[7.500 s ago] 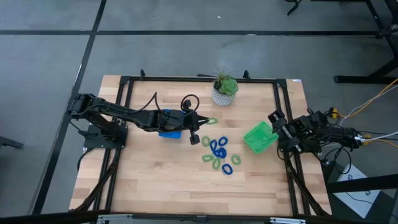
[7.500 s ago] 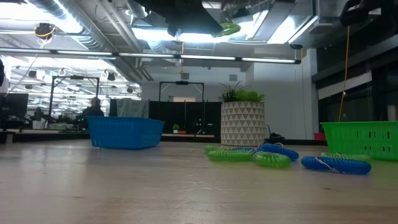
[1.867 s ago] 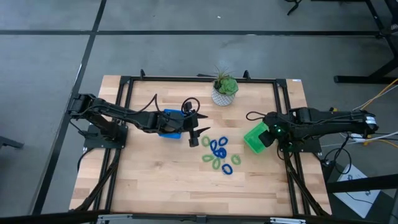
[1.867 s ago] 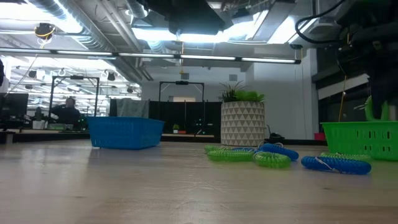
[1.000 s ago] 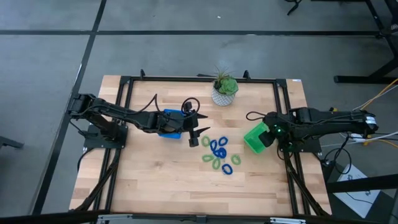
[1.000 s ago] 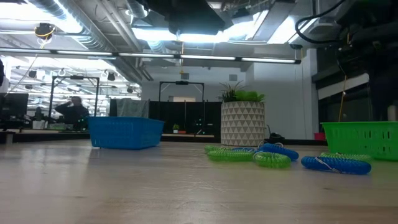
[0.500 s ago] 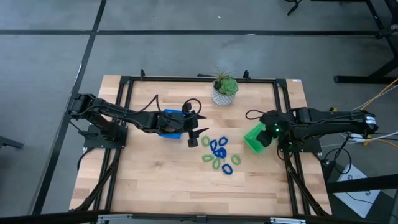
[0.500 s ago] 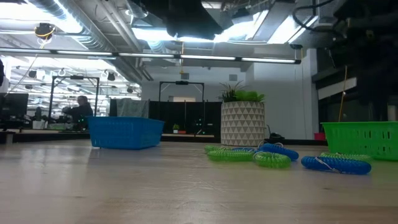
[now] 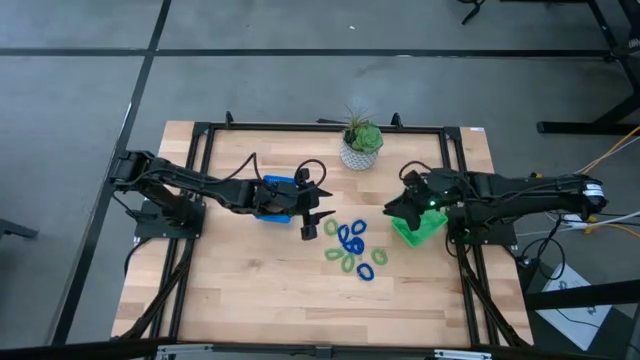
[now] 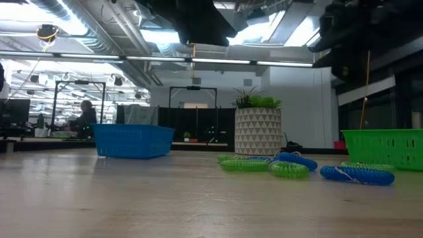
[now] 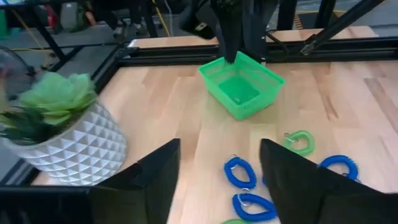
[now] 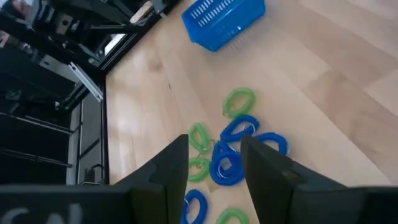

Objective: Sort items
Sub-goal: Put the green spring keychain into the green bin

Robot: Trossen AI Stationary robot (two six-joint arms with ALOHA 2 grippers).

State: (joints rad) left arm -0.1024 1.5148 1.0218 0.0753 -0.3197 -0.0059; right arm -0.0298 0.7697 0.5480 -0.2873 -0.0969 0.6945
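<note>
A wooden table seen from above; blue and green rings lie loose in a cluster near its middle, between a blue tray and a green tray; a potted plant stands behind them. The left gripper hangs just beside the blue tray, near the rings, its fingers spread wide and empty. The right gripper reaches over the green tray's near edge toward the rings; its fingers stand apart with nothing between them.
</note>
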